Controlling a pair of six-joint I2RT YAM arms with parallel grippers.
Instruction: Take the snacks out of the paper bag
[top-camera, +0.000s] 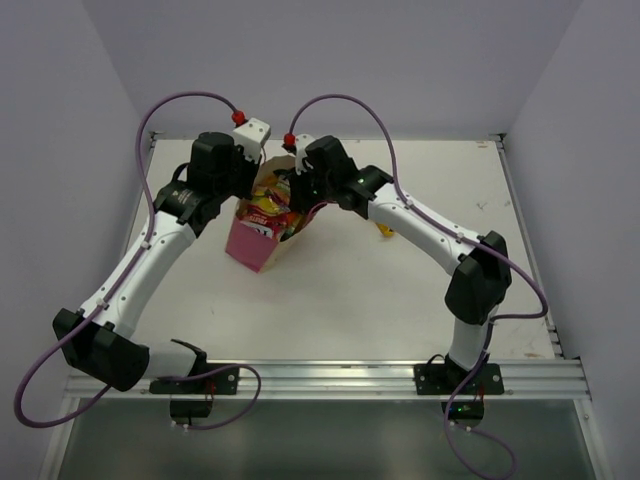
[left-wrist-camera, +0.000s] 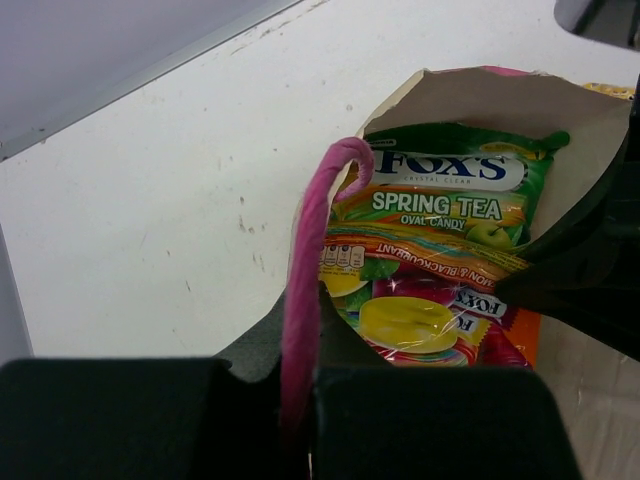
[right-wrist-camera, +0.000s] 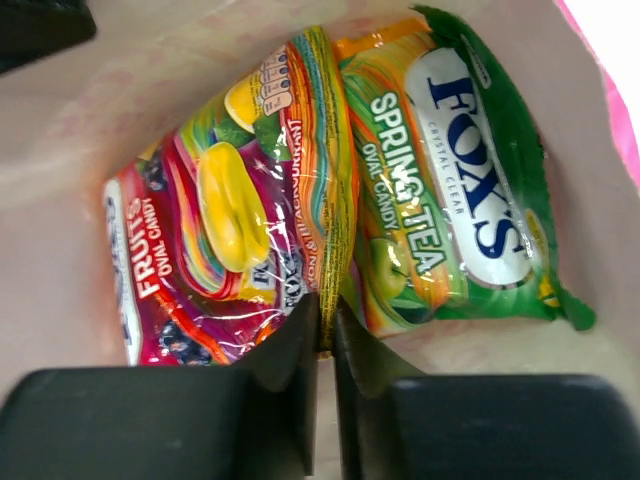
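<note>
Seeing my left gripper (left-wrist-camera: 300, 360) pinching the cord handle (left-wrist-camera: 312, 230) of the paper bag (top-camera: 250, 247); right gripper (right-wrist-camera: 327, 325) pinches the Fruits packet (right-wrist-camera: 215, 235) edge; Spring Tea packet (right-wrist-camera: 455, 190) at its 3 o'clock

Glossy, crinkly plastic snacks (right-wrist-camera: 250, 220); matt, smooth paper bag (left-wrist-camera: 480, 100)

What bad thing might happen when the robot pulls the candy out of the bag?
The right gripper pinches only the thin edge of the fruit candy packet, so it might slip out when pulled. The green packet lies right beside it and could get dragged along. The left gripper holds just the cord handle, so the paper bag might tip or lift too.
</note>
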